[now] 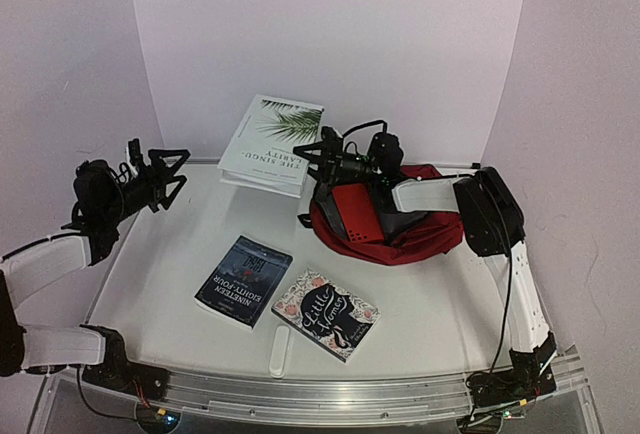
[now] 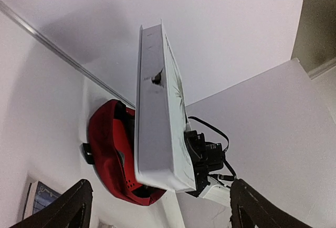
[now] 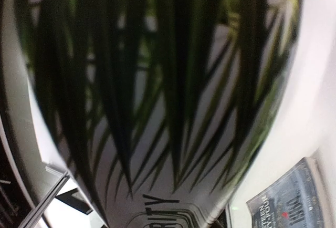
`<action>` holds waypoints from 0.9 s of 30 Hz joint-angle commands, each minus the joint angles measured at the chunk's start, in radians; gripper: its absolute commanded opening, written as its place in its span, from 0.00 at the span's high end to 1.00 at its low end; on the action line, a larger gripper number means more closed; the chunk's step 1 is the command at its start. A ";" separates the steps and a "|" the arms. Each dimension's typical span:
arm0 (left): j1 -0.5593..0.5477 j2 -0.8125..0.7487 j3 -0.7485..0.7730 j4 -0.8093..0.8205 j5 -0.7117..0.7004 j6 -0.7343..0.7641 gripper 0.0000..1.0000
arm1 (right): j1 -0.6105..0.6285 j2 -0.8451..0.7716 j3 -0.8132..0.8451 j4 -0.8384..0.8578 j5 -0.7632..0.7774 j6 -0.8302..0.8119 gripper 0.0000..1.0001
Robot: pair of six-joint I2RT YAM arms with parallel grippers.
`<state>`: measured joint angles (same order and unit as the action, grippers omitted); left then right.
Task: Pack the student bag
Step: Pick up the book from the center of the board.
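Observation:
The student bag (image 1: 420, 236), dark red with black straps, lies at the back right of the table with its mouth toward the left. A flat bright red folder (image 1: 358, 212) sticks out of its mouth. My right gripper (image 1: 322, 159) is shut on the edge of a white book with a palm-leaf cover (image 1: 272, 144) and holds it in the air left of the bag. The book fills the right wrist view (image 3: 157, 81). My left gripper (image 1: 172, 176) is open and empty, raised at the far left. Its view shows the book edge-on (image 2: 157, 112) in front of the bag (image 2: 105, 149).
A dark book titled Nineteen Eighty-Four (image 1: 243, 280) and a floral Little Women book (image 1: 326, 314) lie flat at the front middle. A small white oblong object (image 1: 280, 350) lies near the front edge. White walls close in the back and sides.

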<state>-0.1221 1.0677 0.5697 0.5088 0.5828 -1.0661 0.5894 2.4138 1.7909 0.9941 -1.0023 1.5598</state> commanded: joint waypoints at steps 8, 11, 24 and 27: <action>-0.297 0.177 -0.075 0.309 -0.360 -0.075 0.04 | -0.014 -0.130 -0.087 -0.150 0.248 -0.162 0.81; -0.355 0.290 -0.037 0.389 -0.387 -0.089 0.04 | -0.011 -0.149 -0.107 -0.187 0.265 -0.187 0.79; -0.482 0.616 0.063 0.760 -0.473 -0.169 0.10 | 0.055 -0.179 -0.204 -0.125 0.335 -0.151 0.78; -0.489 0.724 0.069 0.906 -0.473 -0.238 0.18 | 0.063 -0.173 -0.201 -0.104 0.351 -0.128 0.78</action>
<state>-0.5987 1.6776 0.6079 1.1739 0.1227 -1.2122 0.6286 2.2883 1.5810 0.7599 -0.6636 1.3953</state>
